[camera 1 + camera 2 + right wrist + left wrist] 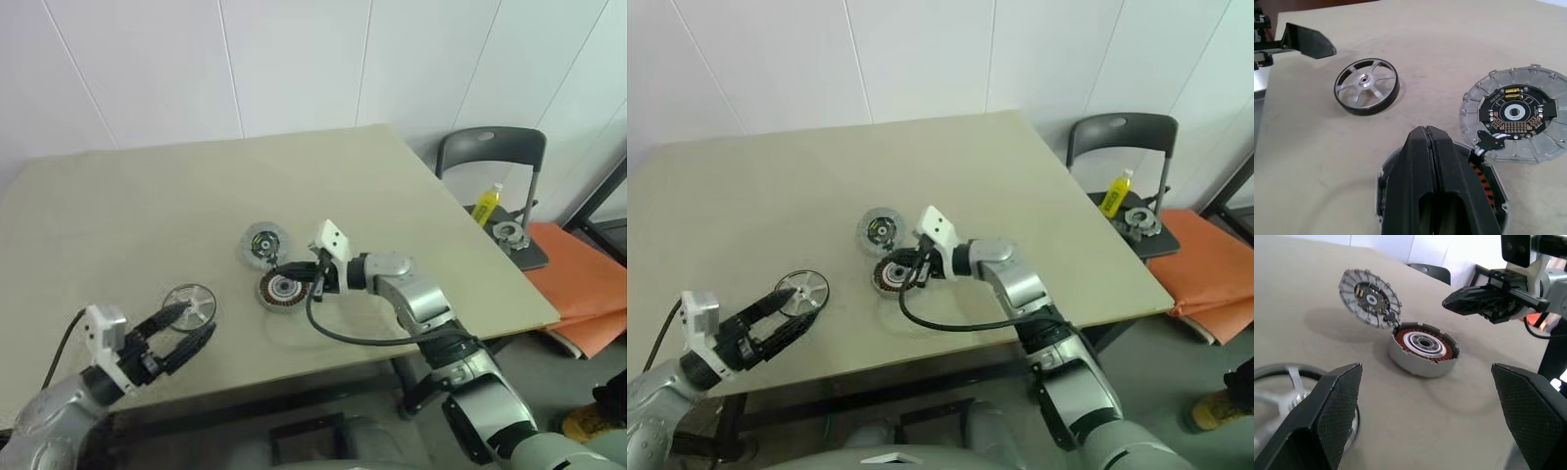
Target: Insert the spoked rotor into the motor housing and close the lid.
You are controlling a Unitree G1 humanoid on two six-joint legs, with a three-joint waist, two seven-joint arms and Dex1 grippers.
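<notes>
From the head cameras we see the beige table [411, 225] with the motor housing [282, 289] near its middle, copper windings facing up. The lid [264, 241] lies just beside it at about eleven o'clock, touching its rim. The spoked rotor [190, 304] sits well apart at about nine o'clock from the housing, flat on the table. Our right gripper [294, 271] hangs over the housing, fingers clenched together on nothing. Our left gripper [191, 327] is at about eight o'clock from the rotor, jaws spread wide and empty, one fingertip over the rotor's rim. A grey chair [495, 157] stands at the table's far right corner, carrying a yellow bottle [487, 204].

In the left wrist view the two spread fingers [1334, 416] frame the housing [1422, 350]; the lid [1369, 297] leans tilted against its edge, and the rotor [1283, 396] lies by one finger.

In the right wrist view the closed fingers [1432, 181] cover part of the housing [1493, 196]; the lid [1515, 115] shows its circuit face, and the rotor [1367, 86] lies beyond, near the left gripper's finger [1308, 43].
</notes>
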